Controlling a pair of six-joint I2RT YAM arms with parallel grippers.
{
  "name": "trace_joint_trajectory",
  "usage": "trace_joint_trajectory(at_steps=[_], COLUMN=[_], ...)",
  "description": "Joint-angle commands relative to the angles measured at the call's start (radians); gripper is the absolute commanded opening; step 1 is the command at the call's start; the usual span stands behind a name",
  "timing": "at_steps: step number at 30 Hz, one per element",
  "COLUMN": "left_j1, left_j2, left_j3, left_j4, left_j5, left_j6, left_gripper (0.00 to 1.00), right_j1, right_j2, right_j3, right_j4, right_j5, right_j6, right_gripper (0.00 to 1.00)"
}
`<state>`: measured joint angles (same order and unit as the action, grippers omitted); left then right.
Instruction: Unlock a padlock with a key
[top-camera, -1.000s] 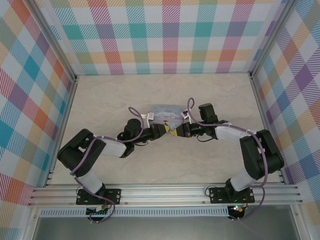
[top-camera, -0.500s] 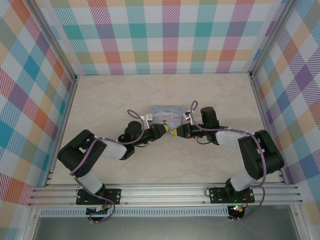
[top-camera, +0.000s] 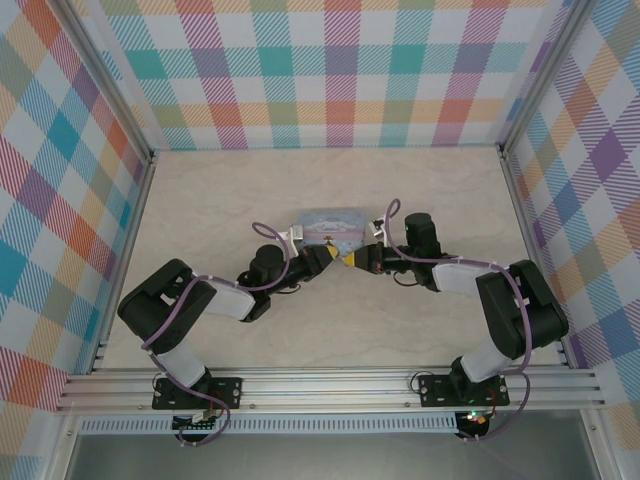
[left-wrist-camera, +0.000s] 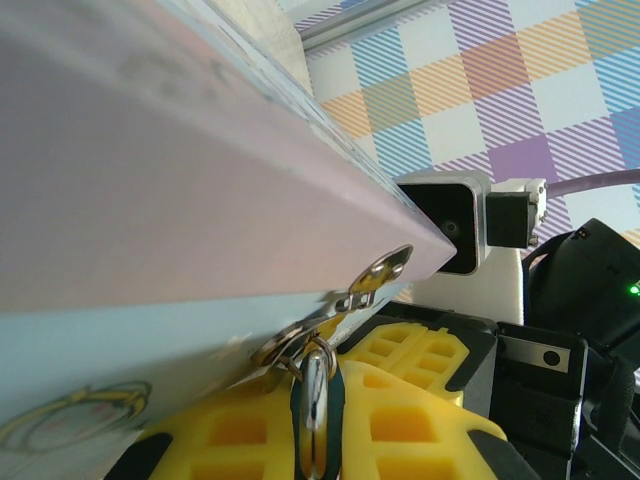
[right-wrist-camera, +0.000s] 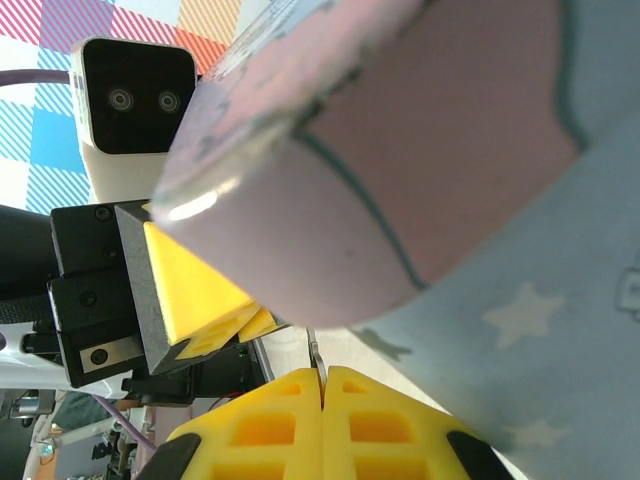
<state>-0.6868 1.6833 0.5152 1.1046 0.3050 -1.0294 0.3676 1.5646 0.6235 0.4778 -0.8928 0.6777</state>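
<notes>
Little of the task is judged done. Both task things are gripped, but no key is seen inside the lock, and the lock is still hung on the tin. Lining up, insertion, the turn and the freeing of the shackle are all left.

On the left, the left claw (top-camera: 323, 259) is reached in over the tabletop (top-camera: 220, 200), its tip at the six o'clock edge of the pale blue tin (top-camera: 335, 222). In the left wrist view its yellow pads (left-wrist-camera: 190, 445) are closed on the padlock (left-wrist-camera: 316, 405), a small dark body with a silvery part, pinched between them at six o'clock of the picture. At about twelve o'clock of the lock, a metal ring (left-wrist-camera: 285, 345) and the hasp (left-wrist-camera: 385, 268) on the tin's edge are seen, and the lock appears to hang from them. Whether the shackle is latched cannot be told.

To the right, at three o'clock of the left claw and almost touching it, the right claw (top-camera: 351, 262) is found. In the right wrist view its pads (right-wrist-camera: 385, 400) are pressed flat together. A thin silvery sliver, taken to be the key (right-wrist-camera: 314, 358), is held between them and points towards twelve o'clock, under the tin's rounded corner. The keyhole cannot be made out, so the key can only be placed near the lock, not in it.
</notes>
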Motion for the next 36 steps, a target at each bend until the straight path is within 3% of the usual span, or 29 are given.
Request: trace_joint_trajectory(at_steps=[1,19,36], left_j1=[-0.026,-0.043,-0.045], left_j2=[0.019,0.069,0.066], left_j3=[0.031,0.057,0.075], left_j4=[0.116,0.176,0.207], left_j5=[0.044,0.071,0.128], left_j6=[-0.007,-0.074,-0.093], left_gripper=[0.0,0.0,0.0], right_j1=[-0.006,-0.003,0.007], right_j2=[-0.011,0.087,0.114], right_j3=[-0.007,-0.001,-0.011], right_j4=[0.086,0.351,0.418], right_j5=[-0.029,-0.016,-0.046], right_j6=[0.026,0.185,0.249], right_gripper=[0.0,0.0,0.0])
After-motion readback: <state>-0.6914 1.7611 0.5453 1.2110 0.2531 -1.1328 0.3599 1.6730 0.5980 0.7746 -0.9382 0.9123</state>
